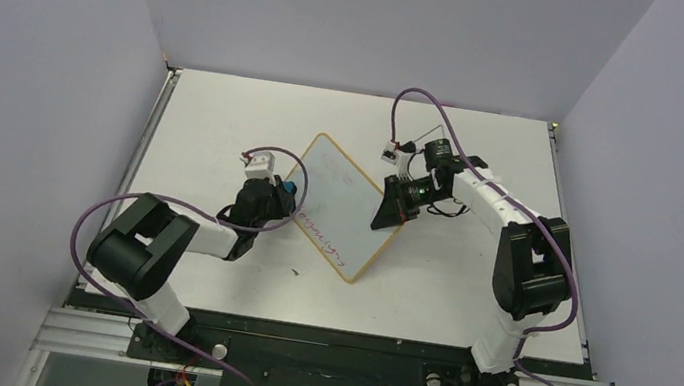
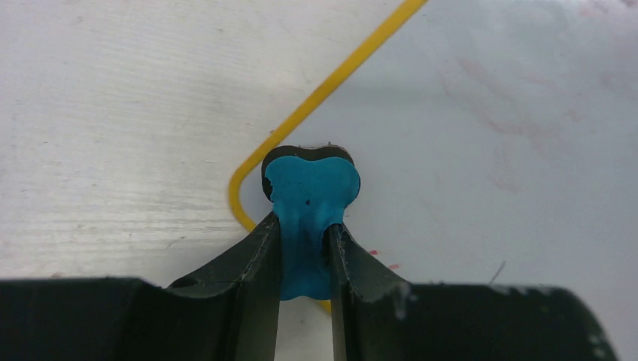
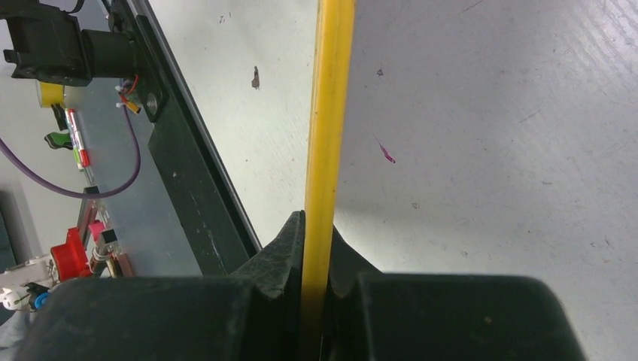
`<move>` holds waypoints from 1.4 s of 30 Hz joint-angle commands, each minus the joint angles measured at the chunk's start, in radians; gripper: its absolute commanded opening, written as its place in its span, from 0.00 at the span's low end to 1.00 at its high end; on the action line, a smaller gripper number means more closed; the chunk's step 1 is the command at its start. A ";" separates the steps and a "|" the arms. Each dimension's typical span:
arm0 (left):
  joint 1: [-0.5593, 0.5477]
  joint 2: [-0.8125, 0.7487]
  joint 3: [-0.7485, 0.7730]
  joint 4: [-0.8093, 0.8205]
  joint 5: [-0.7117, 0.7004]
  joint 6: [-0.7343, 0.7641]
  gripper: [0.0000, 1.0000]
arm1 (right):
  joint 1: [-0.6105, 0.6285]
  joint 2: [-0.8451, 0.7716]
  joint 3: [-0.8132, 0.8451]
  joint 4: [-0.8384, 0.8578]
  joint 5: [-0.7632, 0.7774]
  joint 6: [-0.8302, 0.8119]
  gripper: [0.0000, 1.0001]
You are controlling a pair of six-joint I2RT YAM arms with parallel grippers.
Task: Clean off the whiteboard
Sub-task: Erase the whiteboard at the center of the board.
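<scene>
White table [image 1: 227, 116] inside grey walls; the whiteboard [image 1: 343, 193] sits mid-table between both grippers, its long axis running diagonally from far-left to near-right, with red writing [image 1: 322, 235] along its near long edge. The left gripper [image 1: 284, 191] is nearer the writing, jaws pinching the blue eraser [image 2: 311, 186] at the board's rounded left corner, so the text lies to its right and nearward; a sweep along that edge looks due. The right gripper [image 1: 394, 209] is pressed together on the yellow frame [image 3: 328, 113] at the opposite short edge, apparently steadying it.

Yellow-framed whiteboard [image 1: 343, 193] with red writing [image 1: 322, 236], blue-and-black eraser [image 2: 311, 188]
</scene>
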 commanded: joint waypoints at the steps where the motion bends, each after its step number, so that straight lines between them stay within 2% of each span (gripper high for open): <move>1: -0.053 0.009 0.012 0.098 0.224 -0.045 0.00 | 0.022 -0.021 -0.001 0.018 -0.026 -0.037 0.00; 5: -0.064 -0.051 -0.023 0.044 0.280 -0.012 0.00 | 0.016 -0.025 -0.002 0.017 -0.028 -0.036 0.00; 10: 0.007 -0.209 -0.055 -0.183 0.213 0.079 0.00 | 0.012 -0.027 -0.001 0.018 -0.029 -0.034 0.00; 14: 0.035 -0.197 -0.014 -0.330 0.184 0.163 0.00 | 0.015 -0.028 -0.001 0.017 -0.026 -0.035 0.00; 21: 0.000 -0.167 -0.019 -0.347 0.191 0.197 0.00 | 0.014 -0.034 -0.001 0.017 -0.010 -0.040 0.00; 24: -0.026 -0.146 -0.005 -0.360 0.237 0.199 0.00 | 0.017 -0.031 0.000 0.014 -0.011 -0.041 0.00; 32: -0.066 -0.099 -0.025 -0.272 0.348 0.156 0.00 | 0.019 -0.032 0.000 0.013 -0.011 -0.043 0.00; 34: -0.054 -0.112 -0.038 -0.261 0.308 0.133 0.00 | 0.018 -0.032 0.000 0.013 -0.011 -0.043 0.00; 39: 0.076 -0.153 -0.023 -0.311 0.194 0.069 0.00 | 0.019 -0.029 0.000 0.014 -0.006 -0.043 0.00; 42: 0.082 -0.149 0.027 -0.356 0.188 0.086 0.00 | 0.019 -0.029 0.001 0.012 -0.004 -0.043 0.00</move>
